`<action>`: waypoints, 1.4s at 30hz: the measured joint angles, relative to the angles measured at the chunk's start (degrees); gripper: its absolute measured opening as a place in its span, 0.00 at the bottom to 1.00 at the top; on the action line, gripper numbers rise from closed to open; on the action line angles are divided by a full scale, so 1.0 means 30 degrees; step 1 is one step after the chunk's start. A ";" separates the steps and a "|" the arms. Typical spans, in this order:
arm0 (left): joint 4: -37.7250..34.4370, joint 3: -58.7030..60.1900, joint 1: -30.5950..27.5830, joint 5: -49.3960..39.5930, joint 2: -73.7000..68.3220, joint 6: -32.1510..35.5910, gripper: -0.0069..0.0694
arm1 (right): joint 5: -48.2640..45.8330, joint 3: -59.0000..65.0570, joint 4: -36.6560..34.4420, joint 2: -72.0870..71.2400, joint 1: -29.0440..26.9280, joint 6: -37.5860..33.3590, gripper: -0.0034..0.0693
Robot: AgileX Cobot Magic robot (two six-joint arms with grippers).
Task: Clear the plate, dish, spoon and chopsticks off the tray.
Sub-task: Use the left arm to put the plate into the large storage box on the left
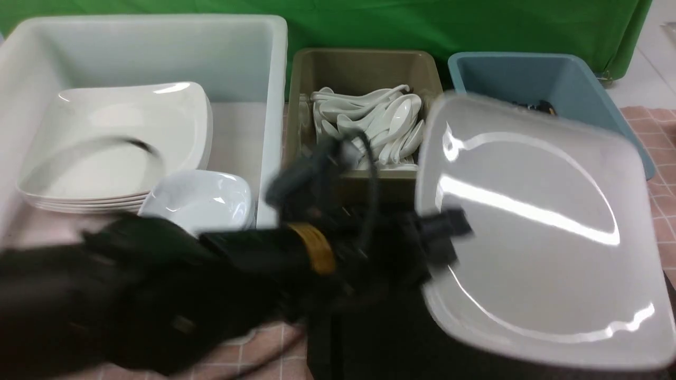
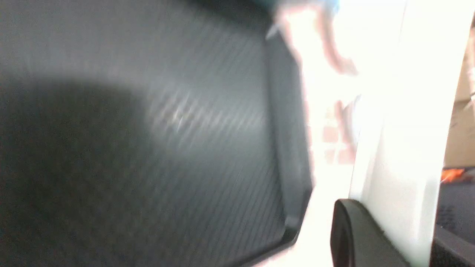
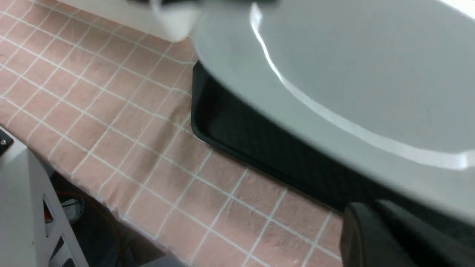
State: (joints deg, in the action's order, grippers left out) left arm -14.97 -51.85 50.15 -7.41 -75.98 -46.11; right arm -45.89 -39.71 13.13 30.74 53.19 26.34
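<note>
Step in hand: removal of the plate (image 1: 533, 227). The plate hangs tilted in the air above the tray (image 3: 237, 129), clear of it, in front of the olive tub (image 1: 364, 68) and the blue tub (image 1: 528, 74).

The left end effector (image 1: 442, 227) is closed on the plate's left rim. In the left wrist view the white rim sits between two dark fingers (image 2: 352, 233). The right end effector (image 3: 386, 222) has let go of the rim on its own side and is clear of it.

Judgement: this is a hand-over. The right end effector has already released. The left arm next carries the plate onto the stack of plates (image 1: 116, 142) in the white tub (image 1: 264, 79), clearing the tub wall.

Limits of view: the left arm is motion-blurred. Plate and arm cover most of the tray, so the spoon and chopsticks cannot be located. The front view hides the right end effector.
</note>
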 joint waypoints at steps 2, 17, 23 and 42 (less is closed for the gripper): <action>0.0726 -0.0869 -0.1984 -0.2656 0.1920 0.0936 0.11 | 0.0000 0.0000 0.0069 0.0000 0.0000 0.0000 0.15; -0.6654 -0.5265 -2.5154 -1.6385 0.2625 1.7920 0.12 | 0.0547 0.0037 0.0108 0.0000 0.0000 0.0000 0.15; -1.5724 -0.6486 -2.9936 -1.7655 -0.1315 2.3407 0.11 | 0.0958 0.0037 0.0132 0.0000 0.0000 0.0000 0.15; -1.1720 -1.3211 -2.7925 -1.5462 -1.0096 2.5952 0.11 | 0.1011 0.0037 0.0926 0.0000 0.0000 -0.0043 0.16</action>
State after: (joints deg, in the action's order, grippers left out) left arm -50.13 -91.49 -33.62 -53.80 -106.27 31.74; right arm -42.86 -39.60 15.91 30.74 53.19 26.21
